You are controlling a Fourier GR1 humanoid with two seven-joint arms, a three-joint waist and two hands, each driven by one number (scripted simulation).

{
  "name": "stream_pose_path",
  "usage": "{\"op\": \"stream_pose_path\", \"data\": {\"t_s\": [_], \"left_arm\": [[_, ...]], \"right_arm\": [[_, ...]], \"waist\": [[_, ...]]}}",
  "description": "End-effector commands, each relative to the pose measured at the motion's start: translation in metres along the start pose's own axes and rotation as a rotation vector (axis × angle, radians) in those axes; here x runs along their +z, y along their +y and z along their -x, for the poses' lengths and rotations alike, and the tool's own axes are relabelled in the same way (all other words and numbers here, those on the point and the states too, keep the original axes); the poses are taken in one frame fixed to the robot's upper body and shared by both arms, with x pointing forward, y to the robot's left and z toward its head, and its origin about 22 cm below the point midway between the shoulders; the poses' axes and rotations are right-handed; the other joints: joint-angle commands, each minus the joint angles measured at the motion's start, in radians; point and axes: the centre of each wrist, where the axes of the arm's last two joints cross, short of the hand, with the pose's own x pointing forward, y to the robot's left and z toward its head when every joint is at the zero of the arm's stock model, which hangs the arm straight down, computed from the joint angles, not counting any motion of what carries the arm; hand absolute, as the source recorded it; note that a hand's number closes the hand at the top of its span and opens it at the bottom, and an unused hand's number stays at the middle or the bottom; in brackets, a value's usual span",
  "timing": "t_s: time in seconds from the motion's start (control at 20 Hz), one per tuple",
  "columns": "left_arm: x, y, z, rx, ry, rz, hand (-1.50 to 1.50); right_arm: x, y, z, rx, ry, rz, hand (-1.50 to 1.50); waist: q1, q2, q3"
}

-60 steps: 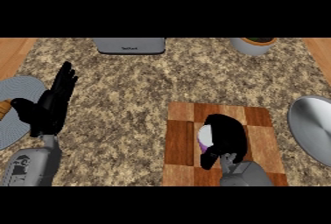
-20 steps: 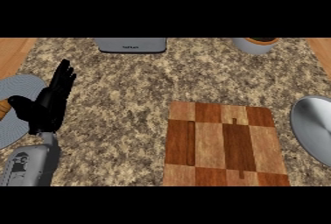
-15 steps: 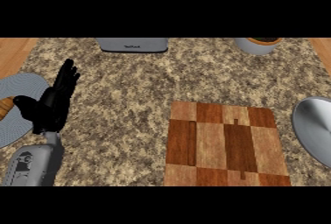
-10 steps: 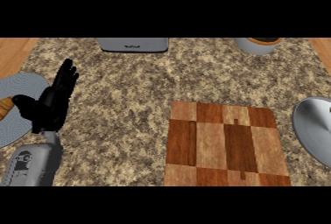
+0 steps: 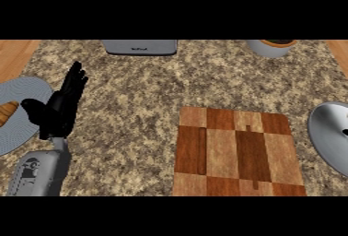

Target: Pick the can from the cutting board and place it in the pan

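The wooden cutting board (image 5: pixel 234 152) lies at the lower right of the counter, and its top is bare. No can shows anywhere in the head view. A silver pan (image 5: pixel 331 137) is cut off by the right edge, just right of the board. My left hand (image 5: pixel 61 106) rests open at the left, fingers straight and pointing up, over the granite beside a grey plate. My right hand and forearm are out of view.
A grey plate (image 5: pixel 20 115) with something orange on it sits at the left edge. A grey appliance (image 5: pixel 140 47) stands at the back centre. A grey bowl with dark contents (image 5: pixel 272 47) is at the back right. Wooden floor shows at both far corners.
Three seconds ago my right hand was on the board, curled over the can. Since one second ago both are out of view and the board is bare. My left hand has moved slightly to the right.
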Motion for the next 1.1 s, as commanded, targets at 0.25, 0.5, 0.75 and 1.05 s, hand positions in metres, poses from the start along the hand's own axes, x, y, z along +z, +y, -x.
{"op": "stream_pose_path", "data": {"t_s": [0.25, 0.5, 0.75, 1.05], "left_arm": [[0.02, 0.011, 0.023, -0.007, 0.019, -0.028, 0.0], [0.02, 0.026, 0.007, -0.012, 0.027, -0.066, 0.0], [0.014, 0.023, 0.002, -0.003, 0.039, -0.057, 0.0], [0.027, 0.027, 0.009, -0.013, 0.036, -0.072, 0.0]], "right_arm": [[0.002, -0.025, 0.015, -0.337, -0.118, 0.188, -1.5], [0.038, -0.031, 0.06, -0.464, -0.143, 0.048, -1.5], [0.076, -0.053, 0.09, -0.506, -0.2, 0.0, -1.5], [0.136, -0.101, 0.112, -0.494, -0.219, 0.0, -1.5]], "waist": [[-0.029, -0.012, -0.005], [-0.06, -0.025, -0.009], [-0.077, -0.025, -0.011], [-0.077, -0.023, -0.013]]}}
